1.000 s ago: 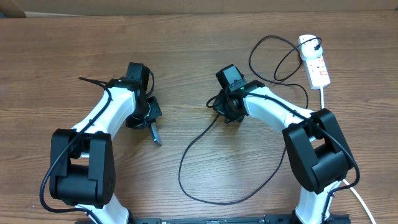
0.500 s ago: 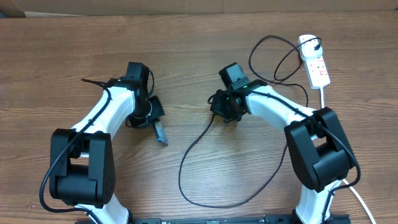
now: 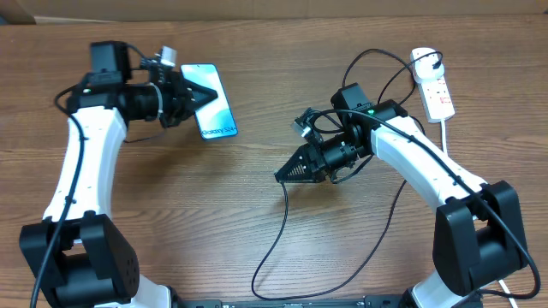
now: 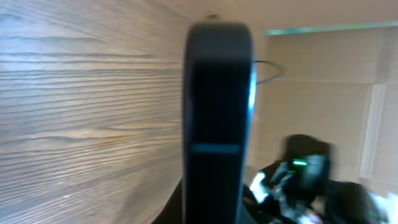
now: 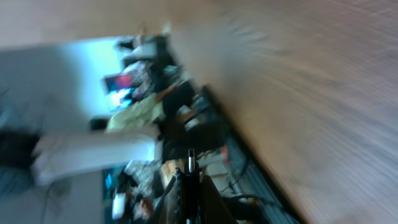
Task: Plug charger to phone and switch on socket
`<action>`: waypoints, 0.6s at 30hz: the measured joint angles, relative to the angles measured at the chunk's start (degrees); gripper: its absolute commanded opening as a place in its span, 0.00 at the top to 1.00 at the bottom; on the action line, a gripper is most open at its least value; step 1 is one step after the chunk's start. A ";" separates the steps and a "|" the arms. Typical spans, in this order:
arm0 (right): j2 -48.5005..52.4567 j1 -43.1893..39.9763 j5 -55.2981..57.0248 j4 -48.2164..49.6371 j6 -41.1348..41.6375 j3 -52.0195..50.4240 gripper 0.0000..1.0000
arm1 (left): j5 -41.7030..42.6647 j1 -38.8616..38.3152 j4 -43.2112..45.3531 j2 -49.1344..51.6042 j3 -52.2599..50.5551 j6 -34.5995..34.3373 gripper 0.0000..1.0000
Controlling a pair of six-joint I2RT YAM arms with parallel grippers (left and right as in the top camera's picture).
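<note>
One slim smartphone with a light-blue screen [image 3: 218, 115] sits clamped in the closed left gripper [image 3: 205, 94], over the far left of the brown wooden table [image 3: 274, 51]. The closed right gripper [image 3: 282, 175] pinches the tip of one thin black charger cable [image 3: 278, 231]. One white power strip [image 3: 437, 94] lies far right.

From the middle of the table [image 3: 282, 51], my left claw [image 3: 204, 96] sits at ten o'clock, with the phone [image 3: 217, 113] gripped in it. My right claw [image 3: 282, 175] hangs near the middle, clamped on the tip of the charger [image 3: 283, 210], whose slack trails toward six o'clock. The socket [image 3: 434, 85] lies at two o'clock, well apart from both.
</note>
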 measured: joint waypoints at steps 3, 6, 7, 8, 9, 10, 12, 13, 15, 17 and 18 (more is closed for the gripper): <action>0.00 0.83 -5.92 -4.59 -6.12 -0.04 0.96 | 8.07 2.21 0.90 0.02 -0.02 -0.22 0.96; 0.00 1.92 -12.02 -3.26 -10.10 -0.04 0.96 | 15.17 2.19 1.33 0.00 0.00 -0.31 0.96; 0.00 2.21 -13.29 -2.29 -10.93 -0.04 0.96 | 16.50 1.95 1.33 0.00 0.00 -0.31 0.96; 0.00 2.54 -14.36 -1.18 -11.21 -0.04 0.96 | 18.05 1.53 1.40 0.00 0.00 -0.31 0.96; 0.00 2.71 -15.06 -0.44 -11.43 -0.04 0.96 | 19.39 1.16 1.40 0.00 0.00 -0.31 0.96; 0.00 2.84 -15.80 0.59 -11.17 -0.04 0.96 | 20.50 0.59 1.40 0.00 0.00 -0.31 0.96; 0.00 3.02 -16.92 3.06 -10.34 -0.04 0.96 | 22.10 -0.96 1.40 0.00 0.00 -0.37 0.96; 0.00 3.10 -17.53 4.68 -9.46 -0.07 0.96 | 22.47 -2.03 1.40 0.00 0.00 -0.79 0.96; 0.00 3.10 -17.90 6.14 -8.35 -0.07 0.96 | 22.38 -3.48 1.38 0.00 0.00 -1.66 0.96; 0.00 3.10 -18.49 7.61 -6.91 -0.07 0.96 | 21.86 -4.83 1.40 0.00 0.00 -2.49 0.96; 0.00 3.10 -18.58 8.00 -6.51 -0.07 0.96 | 21.57 -5.03 1.40 0.00 0.00 -2.78 0.96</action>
